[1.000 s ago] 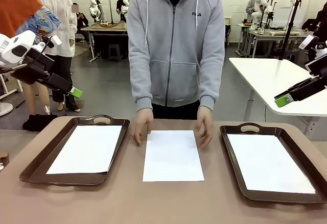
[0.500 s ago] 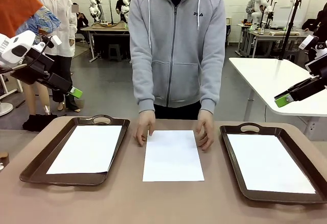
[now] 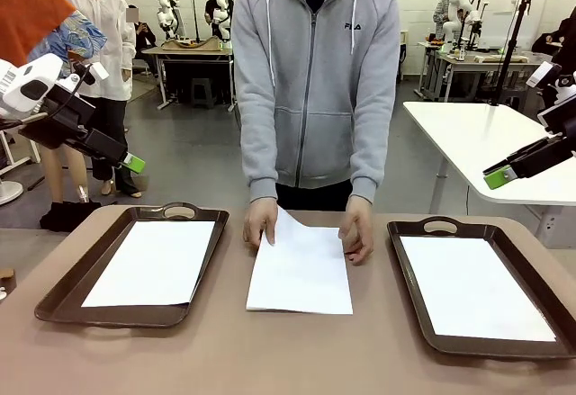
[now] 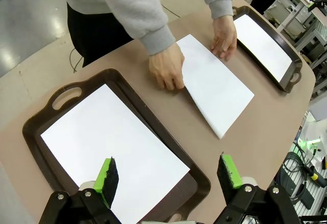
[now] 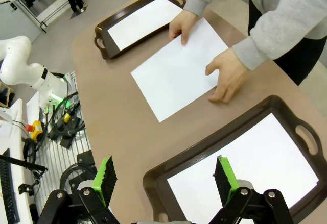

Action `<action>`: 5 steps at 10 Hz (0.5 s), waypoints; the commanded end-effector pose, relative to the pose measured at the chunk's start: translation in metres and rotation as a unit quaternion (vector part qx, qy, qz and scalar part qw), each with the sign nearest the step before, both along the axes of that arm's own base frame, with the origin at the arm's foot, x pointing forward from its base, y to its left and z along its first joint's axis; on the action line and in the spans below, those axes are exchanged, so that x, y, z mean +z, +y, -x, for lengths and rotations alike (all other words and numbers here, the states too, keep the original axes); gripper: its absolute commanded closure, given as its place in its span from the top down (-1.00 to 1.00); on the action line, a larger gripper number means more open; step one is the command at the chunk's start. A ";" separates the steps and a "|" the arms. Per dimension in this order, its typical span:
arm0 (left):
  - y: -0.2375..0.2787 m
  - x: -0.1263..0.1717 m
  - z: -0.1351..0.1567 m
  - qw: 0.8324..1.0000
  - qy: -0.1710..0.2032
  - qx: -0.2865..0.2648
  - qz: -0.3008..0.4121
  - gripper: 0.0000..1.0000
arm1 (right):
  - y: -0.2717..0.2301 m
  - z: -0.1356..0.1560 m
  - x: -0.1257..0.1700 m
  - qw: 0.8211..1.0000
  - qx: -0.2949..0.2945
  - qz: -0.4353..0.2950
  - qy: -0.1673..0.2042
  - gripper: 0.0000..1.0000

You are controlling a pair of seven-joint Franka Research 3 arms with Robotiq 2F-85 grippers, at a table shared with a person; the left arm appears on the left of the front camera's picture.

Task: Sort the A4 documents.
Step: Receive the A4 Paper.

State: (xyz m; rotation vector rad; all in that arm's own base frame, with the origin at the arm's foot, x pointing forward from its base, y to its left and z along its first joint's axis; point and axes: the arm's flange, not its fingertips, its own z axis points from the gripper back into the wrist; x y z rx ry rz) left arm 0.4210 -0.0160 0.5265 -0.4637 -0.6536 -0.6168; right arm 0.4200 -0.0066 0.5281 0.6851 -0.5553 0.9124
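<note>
Three A4 documents lie on the tan table. One white sheet (image 3: 153,262) rests in the left brown tray (image 3: 56,294), another (image 3: 472,287) in the right brown tray (image 3: 409,289). The middle sheet (image 3: 301,271) lies between the trays, and the person's hands (image 3: 260,222) hold its far edge, with the far left corner raised. My left gripper (image 3: 133,163) hangs open high above the left tray, its green pads (image 4: 107,175) wide apart and empty. Above the right tray, my right gripper (image 3: 499,177) hovers open as well, pads (image 5: 225,175) spread with nothing between them.
The person in a grey hoodie (image 3: 315,80) stands at the far edge, arms reaching over the table's middle. A white table (image 3: 486,130) stands behind at the right. A small brown object (image 3: 7,280) sits at the table's left edge.
The person's hands have closed on the middle sheet's far edge, raising its far left corner and skewing it slightly. Both arms have stayed still.
</note>
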 end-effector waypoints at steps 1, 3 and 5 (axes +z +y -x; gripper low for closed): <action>0.001 0.001 -0.002 1.000 0.000 -0.001 0.005 1.00 | 0.001 0.000 0.000 1.000 0.002 -0.002 0.000 1.00; 0.001 0.001 -0.002 1.000 0.000 -0.001 0.005 1.00 | 0.001 0.000 0.000 1.000 0.002 -0.002 0.000 1.00; 0.001 0.001 -0.002 1.000 0.000 -0.001 0.005 1.00 | 0.001 0.000 0.000 1.000 0.002 -0.002 0.000 1.00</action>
